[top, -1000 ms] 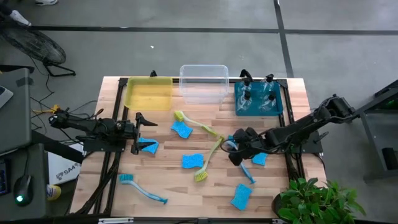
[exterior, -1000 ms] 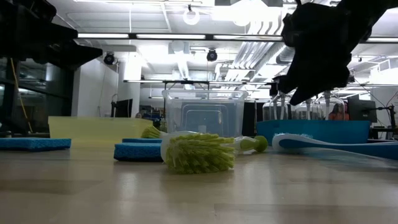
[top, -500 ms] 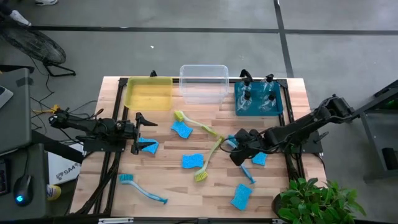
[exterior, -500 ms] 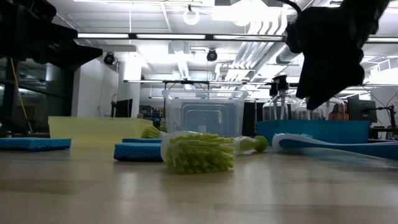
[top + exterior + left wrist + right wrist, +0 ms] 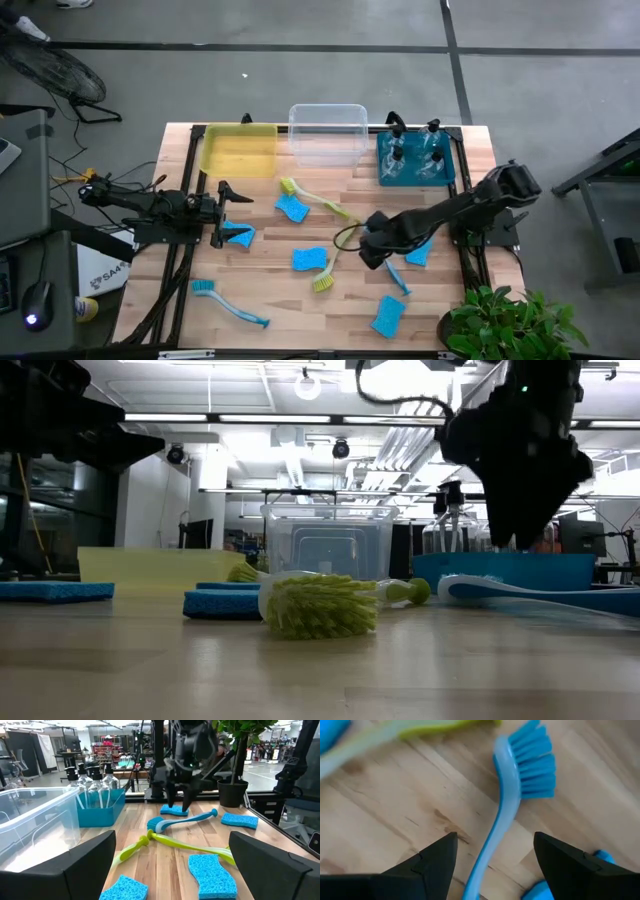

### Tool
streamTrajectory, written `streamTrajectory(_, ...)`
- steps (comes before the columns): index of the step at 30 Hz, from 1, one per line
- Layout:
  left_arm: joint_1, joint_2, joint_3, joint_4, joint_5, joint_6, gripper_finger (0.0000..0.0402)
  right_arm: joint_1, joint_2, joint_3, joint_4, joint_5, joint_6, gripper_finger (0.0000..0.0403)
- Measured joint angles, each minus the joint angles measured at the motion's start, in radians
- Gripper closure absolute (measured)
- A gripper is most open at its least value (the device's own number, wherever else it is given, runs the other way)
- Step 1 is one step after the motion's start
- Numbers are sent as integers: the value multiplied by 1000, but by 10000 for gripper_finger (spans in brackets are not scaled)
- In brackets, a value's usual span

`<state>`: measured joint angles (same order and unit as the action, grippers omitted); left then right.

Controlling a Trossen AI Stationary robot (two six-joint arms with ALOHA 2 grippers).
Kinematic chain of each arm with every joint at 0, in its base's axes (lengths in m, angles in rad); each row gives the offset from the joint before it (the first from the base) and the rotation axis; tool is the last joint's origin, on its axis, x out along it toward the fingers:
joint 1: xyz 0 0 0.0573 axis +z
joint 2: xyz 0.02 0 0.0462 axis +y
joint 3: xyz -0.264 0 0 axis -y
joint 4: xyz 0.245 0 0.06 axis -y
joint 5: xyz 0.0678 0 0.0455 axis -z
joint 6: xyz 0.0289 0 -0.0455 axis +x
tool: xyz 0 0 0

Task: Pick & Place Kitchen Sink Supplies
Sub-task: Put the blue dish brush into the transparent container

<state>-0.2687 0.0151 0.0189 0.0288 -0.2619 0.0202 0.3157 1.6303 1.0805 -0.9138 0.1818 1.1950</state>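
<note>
My right gripper (image 5: pixel 368 245) hangs open over the table's middle right, pointing down. Its fingers stand on either side of a blue dish brush's handle (image 5: pixel 492 837) without touching it. The brush (image 5: pixel 396 272) lies flat, with its bristle head (image 5: pixel 536 765) beyond the fingers. My left gripper (image 5: pixel 222 214) waits open and level near the left edge, beside a blue sponge (image 5: pixel 240 237). More blue sponges (image 5: pixel 309 259), two yellow-green brushes (image 5: pixel 335 258) and another blue brush (image 5: pixel 230 303) lie on the wood. Spray bottles (image 5: pixel 412 150) stand in the teal bin.
A yellow bin (image 5: pixel 240 150), a clear bin (image 5: pixel 327 132) and the teal bin (image 5: pixel 448 170) line the far edge. A blue sponge (image 5: pixel 417 255) lies just right of my right gripper. A potted plant (image 5: pixel 510 320) stands off the near right corner.
My right gripper has moved a little toward the table's right, come down and tipped to point at the table, above the blue brush. No object has moved.
</note>
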Motion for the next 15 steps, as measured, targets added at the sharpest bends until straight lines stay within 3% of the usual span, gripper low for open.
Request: streamTrajectory(15,0,0,0,0,0,0,20,-33,119,2,-1,-33,85,146)
